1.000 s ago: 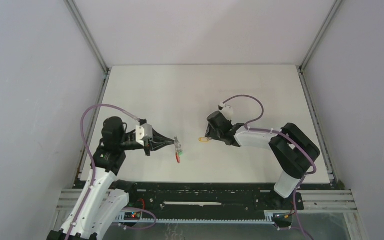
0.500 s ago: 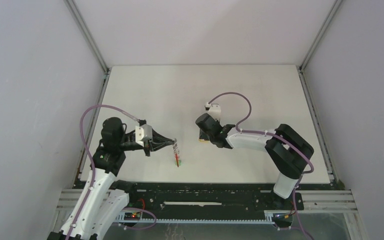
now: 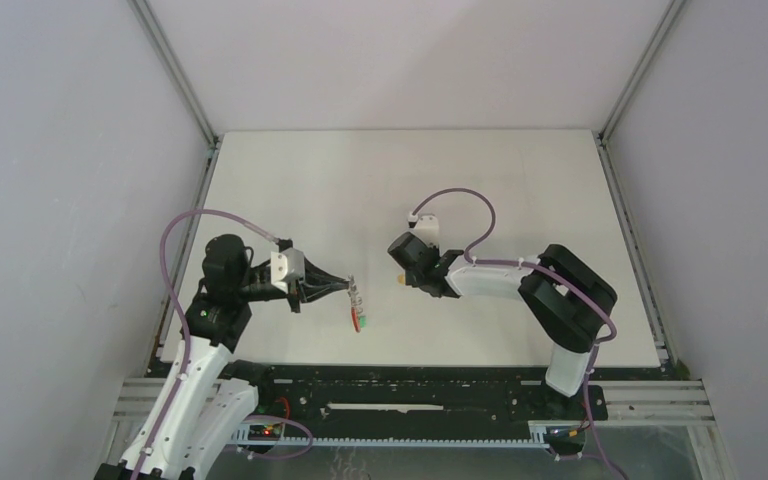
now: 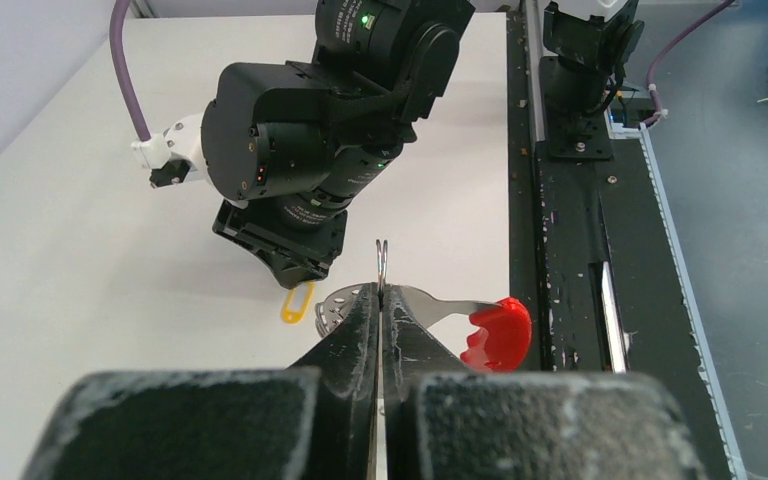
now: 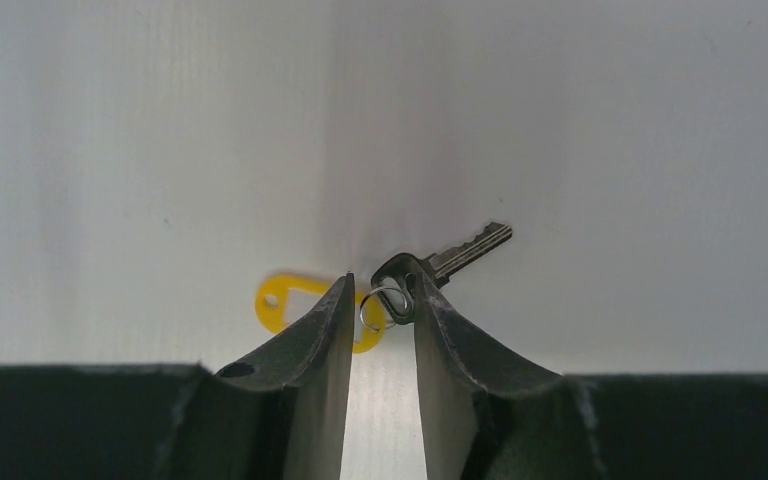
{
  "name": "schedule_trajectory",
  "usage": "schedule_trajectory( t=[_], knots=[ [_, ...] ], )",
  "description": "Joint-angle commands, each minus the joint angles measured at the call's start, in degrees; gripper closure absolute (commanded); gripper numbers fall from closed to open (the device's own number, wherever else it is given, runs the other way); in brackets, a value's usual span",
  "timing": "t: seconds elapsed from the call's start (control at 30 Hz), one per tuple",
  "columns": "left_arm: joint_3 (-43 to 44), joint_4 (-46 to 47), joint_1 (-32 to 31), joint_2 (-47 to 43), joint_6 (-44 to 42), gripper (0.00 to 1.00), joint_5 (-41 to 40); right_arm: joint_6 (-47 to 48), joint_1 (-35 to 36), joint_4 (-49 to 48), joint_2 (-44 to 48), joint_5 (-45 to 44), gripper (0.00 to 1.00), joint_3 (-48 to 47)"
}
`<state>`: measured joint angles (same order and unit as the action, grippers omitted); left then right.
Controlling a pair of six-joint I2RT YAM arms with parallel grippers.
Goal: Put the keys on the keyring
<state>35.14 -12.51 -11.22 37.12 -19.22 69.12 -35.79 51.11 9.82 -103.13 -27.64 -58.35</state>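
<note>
Silver key (image 5: pixel 457 250) lies just beyond right jaws (ring (image 5: pixel 378 304) between them).

Yellow tag (image 5: pixel 285 298) half behind R jaws

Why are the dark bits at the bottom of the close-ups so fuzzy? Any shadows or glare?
Right wrist view: the right gripper's fingers sit too near the lens and blur; the key and yellow tag are sharp, beside a soft grey shadow band. Left wrist view: same near blur, keyring crisp. Top external view: even light, no glare.
</note>
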Motion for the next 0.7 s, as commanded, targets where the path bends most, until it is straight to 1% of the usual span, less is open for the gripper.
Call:
schedule_trajectory(
  t=[0.0,0.17,0.23,0.33,0.53,0.67],
  knots=[
    [1.4,2.1,0.1,0.1,1.7,1.00,0.2,0.9,0.4,0.4,-1.0,-2.0,0.65,-1.4],
    [1.7,2.1,0.1,0.4,1.8,1.00,0.3,1.6,0.3,0.0,-1.7,-1.6,0.66,-1.4],
    [1.8,2.2,0.1,0.4,1.9,1.00,0.2,1.5,0.2,0.2,-1.9,-1.6,0.69,-1.4],
    [1.8,2.3,0.1,0.5,1.9,1.00,0.2,1.4,0.1,0.9,-1.7,-2.2,0.78,-1.4],
    [1.8,2.9,0.1,1.0,2.2,1.00,0.2,2.2,0.0,0.9,0.7,-3.2,1.00,-1.1],
    [1.8,3.4,0.0,1.3,3.2,1.00,0.0,3.1,-0.6,-1.4,3.5,-1.9,1.00,0.8]
  ],
)
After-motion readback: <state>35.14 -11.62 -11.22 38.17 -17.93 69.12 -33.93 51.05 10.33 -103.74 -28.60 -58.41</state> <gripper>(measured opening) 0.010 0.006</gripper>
